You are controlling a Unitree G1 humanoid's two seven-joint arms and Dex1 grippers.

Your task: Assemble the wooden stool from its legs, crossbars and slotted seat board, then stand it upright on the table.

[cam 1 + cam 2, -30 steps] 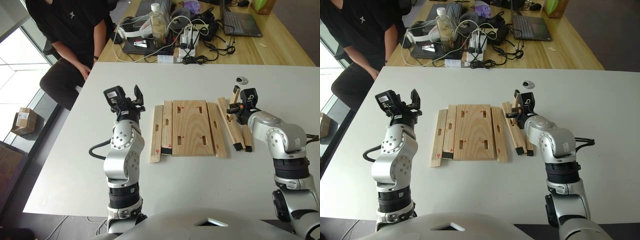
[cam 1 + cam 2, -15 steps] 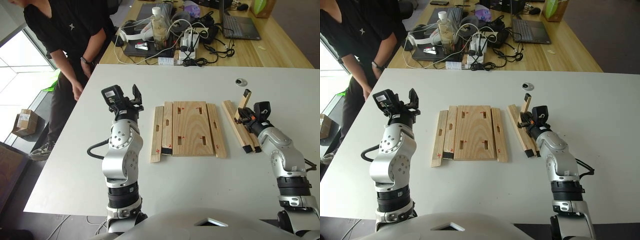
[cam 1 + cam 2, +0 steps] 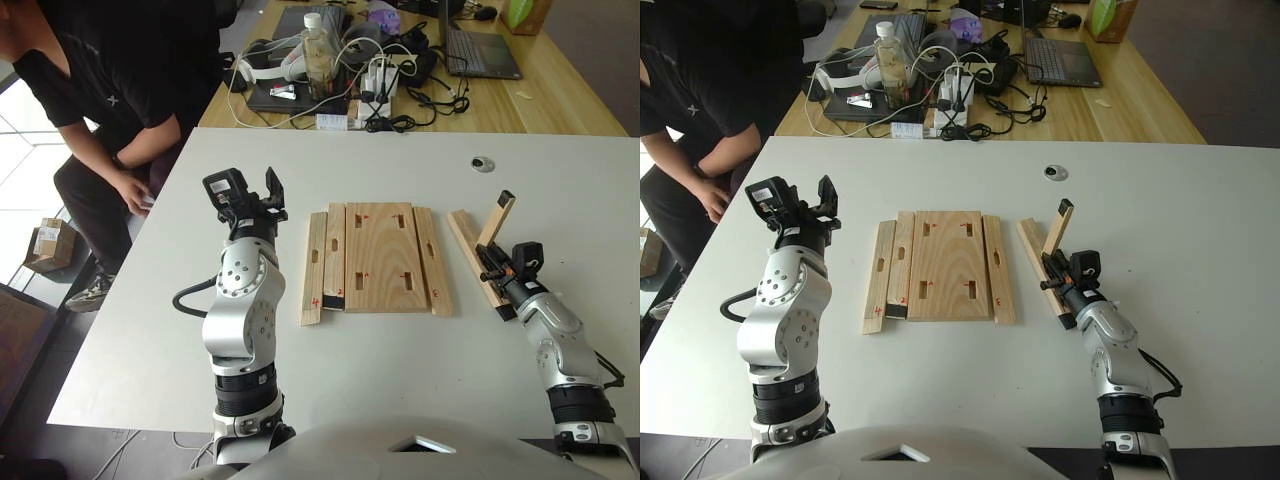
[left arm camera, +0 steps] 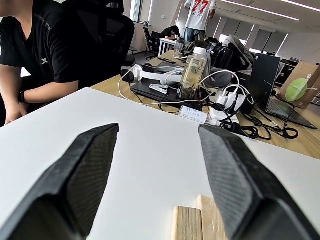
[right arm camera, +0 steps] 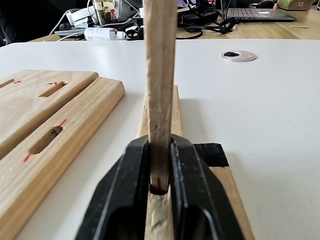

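One slotted seat board [image 3: 379, 256] with four slots. Six narrower wooden strips in all: outer left strip [image 3: 313, 265] and inner left strip [image 3: 335, 255] just left of the seat board, one right strip [image 3: 432, 258] touching its right edge, two flat strips [image 3: 462, 235] and one tilted strip [image 3: 499, 215] farther right of it. One round grommet [image 3: 483, 161] beyond the seat board

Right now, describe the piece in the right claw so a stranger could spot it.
On the white table, look to the robot's right of the slotted seat board. The right claw grips a slim wooden bar by its lower end; it alone tilts upward, while its neighbours lie flat.
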